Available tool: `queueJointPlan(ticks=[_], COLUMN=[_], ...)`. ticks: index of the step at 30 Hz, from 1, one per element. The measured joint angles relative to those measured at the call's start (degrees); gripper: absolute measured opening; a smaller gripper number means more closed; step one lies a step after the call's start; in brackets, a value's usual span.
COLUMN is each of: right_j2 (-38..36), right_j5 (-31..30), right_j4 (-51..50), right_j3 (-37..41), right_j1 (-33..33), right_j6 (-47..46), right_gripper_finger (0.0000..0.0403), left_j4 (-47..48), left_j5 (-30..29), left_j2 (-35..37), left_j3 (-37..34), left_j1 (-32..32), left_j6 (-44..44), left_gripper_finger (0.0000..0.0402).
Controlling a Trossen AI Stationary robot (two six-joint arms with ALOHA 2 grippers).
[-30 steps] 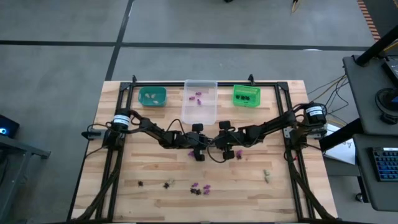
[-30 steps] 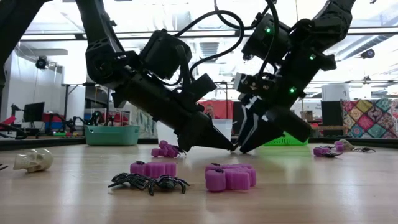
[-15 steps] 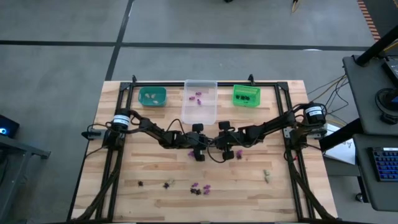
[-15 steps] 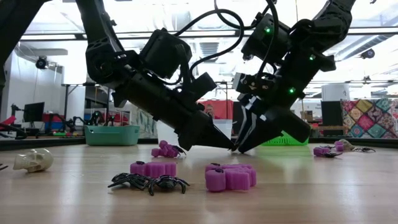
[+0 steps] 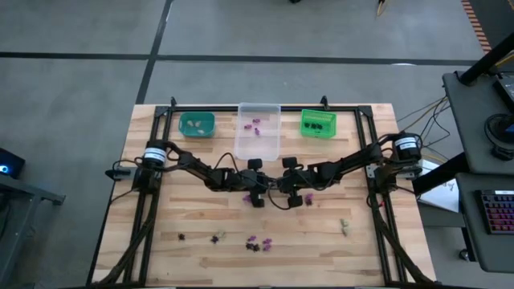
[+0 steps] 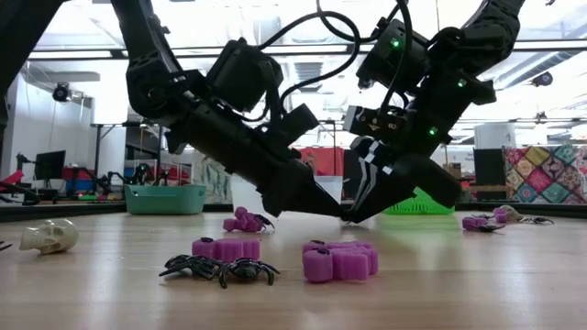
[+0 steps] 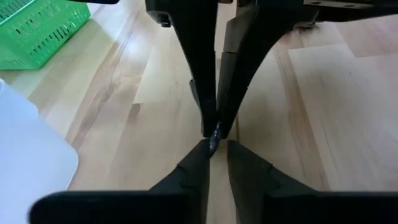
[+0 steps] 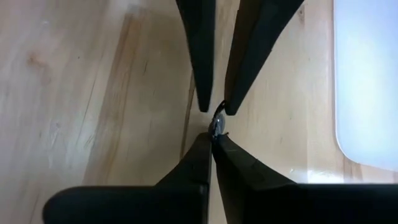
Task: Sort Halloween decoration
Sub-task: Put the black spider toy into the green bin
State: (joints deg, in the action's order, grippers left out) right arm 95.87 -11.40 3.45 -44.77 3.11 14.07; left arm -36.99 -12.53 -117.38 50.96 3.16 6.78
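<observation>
- Compared with a second ago, the right hand (image 8: 213, 135) has closed: its fingers were apart then and are now pinched together on a tiny dark trinket (image 8: 218, 124), probably black, held at their tips.
- The left hand (image 7: 217, 142) met it tip to tip in the earlier frames with its fingers together; now they stand a narrow gap apart, just off the same trinket.
- Neither arm has shifted much. Both hands still meet low over the middle of the table (image 5: 161, 249), just in front of the clear bin (image 5: 259, 143).
- In the low view the two hands hang just above the wood, with a purple trinket (image 6: 340, 261) and a black spider-like trinket (image 6: 220, 269) lying nearer the camera, clear of them.
- A pale skull trinket (image 6: 48, 236) sits far off to one side, and another purple piece (image 6: 242, 220) lies just in front of the left hand.
- Bins along the far edge number three: teal bin (image 5: 197, 124), the clear bin and green bin (image 5: 318, 124).
- The clear bin holds a few purple pieces, the teal bin a few pale ones and the green bin some dark ones; exact counts are too small to tell.
- Loose on the front half of the table are about ten small pieces, among them a pale piece (image 5: 344, 226) toward the right.
</observation>
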Motion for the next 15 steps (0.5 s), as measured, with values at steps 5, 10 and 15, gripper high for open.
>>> queueJointPlan(ticks=[5, 10, 15], right_j2=[-0.8, -3.0, -5.5], right_j5=[-0.2, -0.3, -4.2], right_j4=[-0.4, -9.2, -27.3], right_j3=[0.0, -3.6, -12.4], right_j1=[0.0, -0.9, -4.4], right_j6=[-2.9, -7.4, -10.8], right_gripper_finger=[0.0009, 0.0009, 0.0009], left_j4=[5.7, 13.5, 19.7], left_j5=[-0.2, -0.2, -0.3], left_j2=[3.3, 8.6, 15.0], left_j3=[0.0, -0.1, -0.1], left_j1=[0.0, 0.0, 0.0], left_j6=[0.2, 0.2, -0.9], left_gripper_finger=[0.0078, 0.0093, 0.0093])
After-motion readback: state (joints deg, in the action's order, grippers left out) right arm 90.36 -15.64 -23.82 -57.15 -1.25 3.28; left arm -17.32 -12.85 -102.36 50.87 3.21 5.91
